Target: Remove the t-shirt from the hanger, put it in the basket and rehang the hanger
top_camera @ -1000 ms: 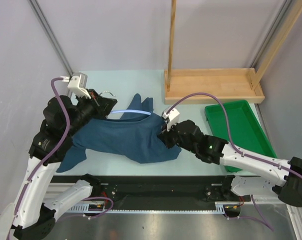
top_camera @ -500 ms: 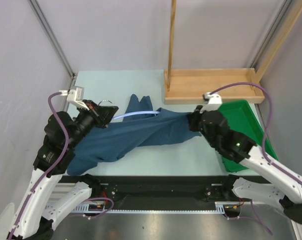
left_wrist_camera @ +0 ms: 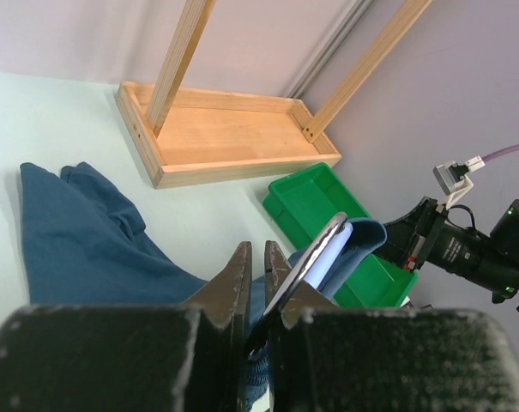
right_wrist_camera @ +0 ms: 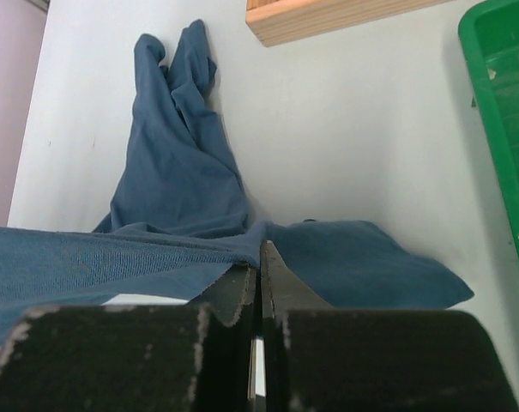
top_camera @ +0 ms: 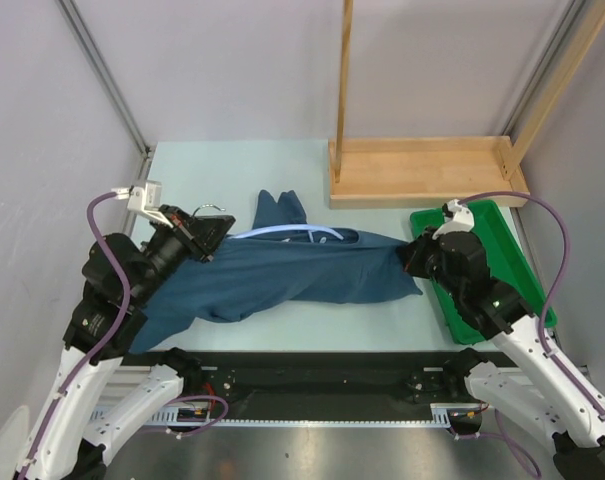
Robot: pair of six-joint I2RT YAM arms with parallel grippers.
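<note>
The teal-blue t-shirt (top_camera: pixel 302 275) is held stretched above the table between my two grippers. The pale blue hanger (top_camera: pixel 282 231) shows as a thin arc along the shirt's far edge, its metal hook by my left gripper (top_camera: pixel 210 232). That gripper is shut on the hanger's hook end; in the left wrist view the left gripper (left_wrist_camera: pixel 257 249) holds the hanger (left_wrist_camera: pixel 334 249), whose far tip still carries cloth. My right gripper (top_camera: pixel 412 255) is shut on the shirt's right end beside the green tray. In the right wrist view the right gripper (right_wrist_camera: pixel 259 246) pinches a fold of the t-shirt (right_wrist_camera: pixel 182 180).
A green tray (top_camera: pixel 502 235) sits at the right, under my right arm. A wooden rack base (top_camera: pixel 427 170) with upright posts stands at the back right. One sleeve bunches up toward the back (top_camera: pixel 280 208). Grey walls and a metal post close the left side.
My right gripper has moved right toward the green tray with the shirt, stretching it out and baring more of the hanger. My left gripper has held the hanger and drawn back slightly.
</note>
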